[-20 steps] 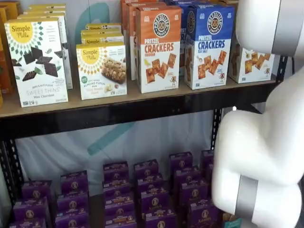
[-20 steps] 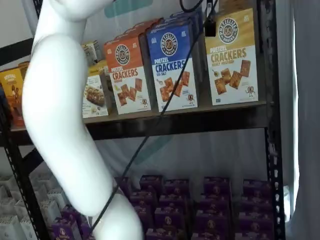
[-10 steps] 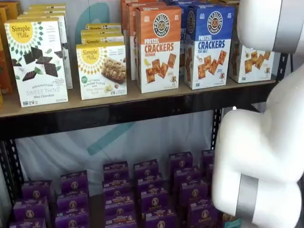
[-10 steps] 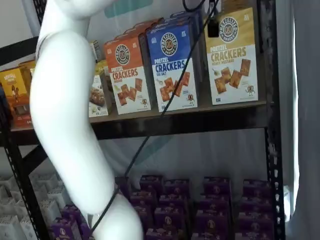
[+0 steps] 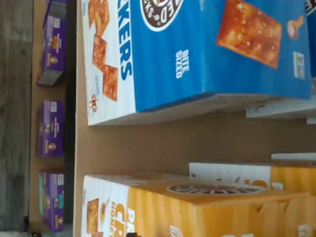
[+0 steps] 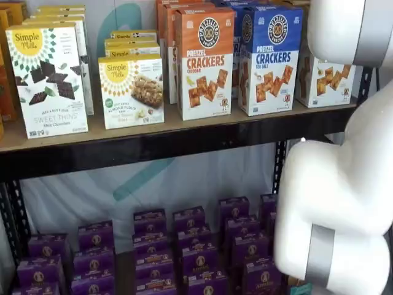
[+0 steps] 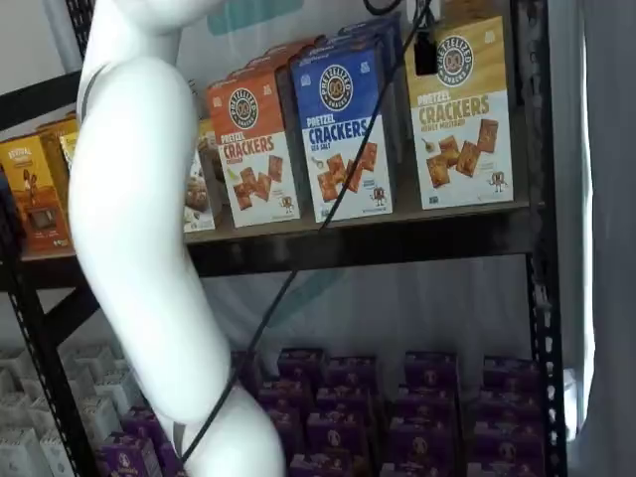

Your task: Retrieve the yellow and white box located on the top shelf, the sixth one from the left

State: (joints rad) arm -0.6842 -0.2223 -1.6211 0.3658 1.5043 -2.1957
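The claw (image 7: 424, 45) is seen in a shelf view only as a black piece hanging from above with a cable beside it. Its fingers are taken to stand apart, and nothing is held between them.

Right behind the claw, the yellow box (image 7: 460, 109) is found upright at the end of the top shelf (image 7: 378, 243), its logo partly covered by the claw. Whether it is being touched cannot be told. In the wrist view its yellow top (image 5: 197, 207) is seen close by, with a strip of bare shelf board between it and the blue box (image 5: 197, 49). That blue box (image 7: 343, 129) is placed just to the side of the claw, apart from the yellow one, and the orange box (image 7: 253, 149) is set beyond it. Well below the claw, the purple boxes (image 7: 338, 417) are ranged on the lower level.

The approach is judged to be nearly done: the claw is lined up with the right box. The grasp is not yet made, and the box is not yet lifted or drawn off the shelf. Left to do are closing on the box and pulling it clear of its blue neighbour.
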